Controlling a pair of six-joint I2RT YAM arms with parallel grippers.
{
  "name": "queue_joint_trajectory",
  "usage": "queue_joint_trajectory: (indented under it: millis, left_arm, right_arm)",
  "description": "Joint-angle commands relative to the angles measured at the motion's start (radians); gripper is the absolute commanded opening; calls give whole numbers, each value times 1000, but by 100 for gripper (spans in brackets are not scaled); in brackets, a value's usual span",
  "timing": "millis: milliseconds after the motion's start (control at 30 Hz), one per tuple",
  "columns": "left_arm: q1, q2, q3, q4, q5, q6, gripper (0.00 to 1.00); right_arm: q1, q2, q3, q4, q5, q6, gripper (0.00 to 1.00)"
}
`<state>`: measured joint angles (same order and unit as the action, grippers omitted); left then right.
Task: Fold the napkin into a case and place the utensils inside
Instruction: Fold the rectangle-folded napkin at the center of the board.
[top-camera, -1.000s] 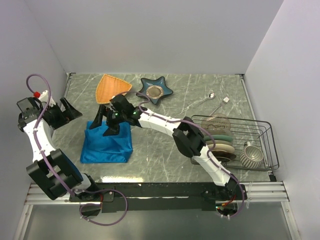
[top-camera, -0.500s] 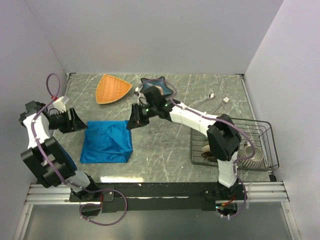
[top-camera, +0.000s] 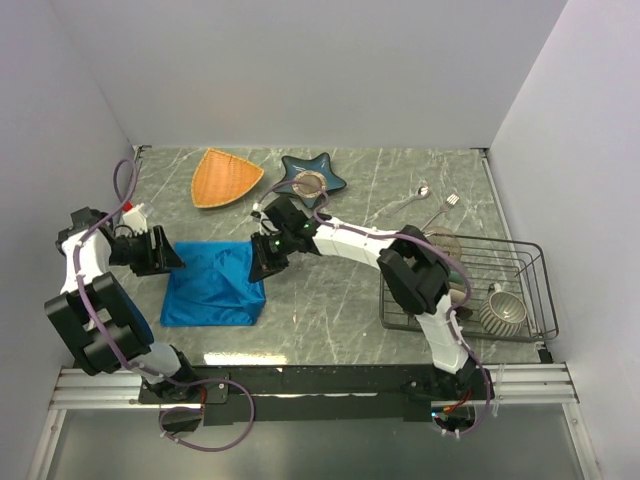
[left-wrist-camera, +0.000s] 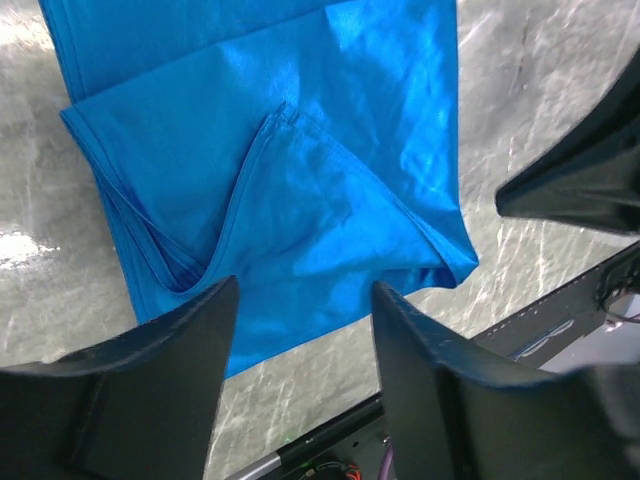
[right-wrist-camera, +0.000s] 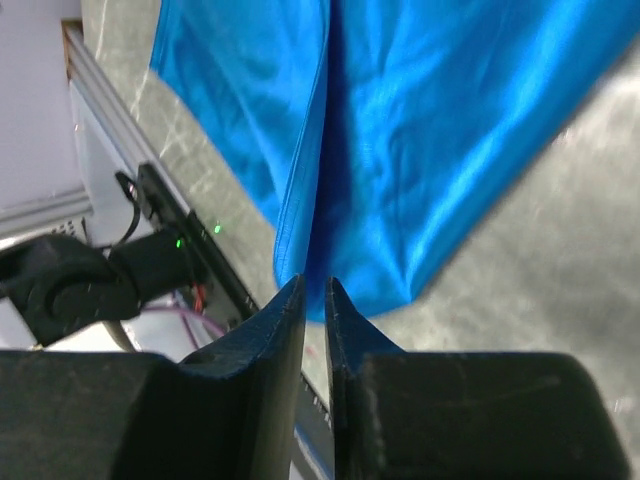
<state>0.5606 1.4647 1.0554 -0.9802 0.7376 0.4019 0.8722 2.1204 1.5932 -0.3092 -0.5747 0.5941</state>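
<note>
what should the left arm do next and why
Probably lower the open left gripper and pinch the loose folded-over corner of the napkin: it hovers at the left edge, while the right gripper, jaws nearly shut, sits at the right edge.

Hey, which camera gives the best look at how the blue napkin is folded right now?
The left wrist view: the napkin fills it, with stacked edges and a turned-over flap plainly visible. The top external view shows most of the napkin, but small. The right wrist view shows only a blurred part.
</note>
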Motion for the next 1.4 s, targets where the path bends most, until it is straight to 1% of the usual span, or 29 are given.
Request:
queue_joint_trajectory:
  millis: [0,100,200,233,300,333,400,467,567,633,700,933,967,1000,1067,1100,1167,1200,1233,1267,1300,1333,1367]
  left_arm:
    - [-25,-38,-21,67,-33,-23,59]
    - [-56,-26,-29,101,-41,-60,57]
    - [-97,-6,-18,140,-58,-92,57]
    - [-100,6,-8,149,-57,-101,57]
    - [-103,19,6,153,-44,-121,57]
    - [-102,26,17,155,-40,-127,58]
    - [-102,31,23,156,-32,-132,58]
    - [-102,29,25,160,-27,-136,58]
    - [-102,25,22,161,-38,-138,59]
    - [-102,23,21,160,-44,-138,59]
    - [-100,26,26,158,-50,-141,60]
    - [-96,23,55,137,-41,-141,61]
    - [-96,23,57,135,-41,-141,61]
    - [-96,20,57,132,-41,-138,61]
    - [-91,17,54,135,-46,-138,61]
    - [-90,16,54,138,-47,-141,61]
    - [-79,19,58,135,-44,-144,61]
    - [-73,28,63,132,-41,-146,61]
    - [-61,31,67,120,-34,-144,61]
    - [-56,34,75,114,-30,-143,61]
    - [-48,37,78,109,-30,-137,61]
    - [-39,39,81,101,-30,-135,61]
    - [-34,39,84,91,-30,-132,61]
  right_arm:
    - [30,55,100,22,18,18,23]
    - [44,90,136,25,13,33,25]
    - [56,108,143,48,-1,50,32]
    - [59,113,145,53,-10,56,39]
    - [62,124,143,67,-36,73,47]
    - [59,127,143,70,-39,75,54]
    - [63,134,151,76,-50,73,58]
    - [70,148,171,71,-51,67,58]
    - [73,164,197,70,-47,43,56]
    - [82,174,220,64,-37,24,52]
    - [86,193,240,42,-21,-10,50]
    - [90,216,287,-2,62,-60,52]
    - [91,217,290,-5,64,-69,51]
    - [91,219,294,-7,67,-70,46]
    - [91,211,289,-1,65,-80,41]
    - [94,207,290,1,67,-88,35]
    - [106,201,292,2,72,-126,28]
    - [111,200,298,2,72,-141,22]
    - [119,199,301,-2,73,-158,19]
    - [122,197,303,-1,70,-186,13]
    - [126,194,297,1,67,-198,10]
    - [126,187,292,8,67,-206,9]
    - [134,182,286,12,59,-221,2]
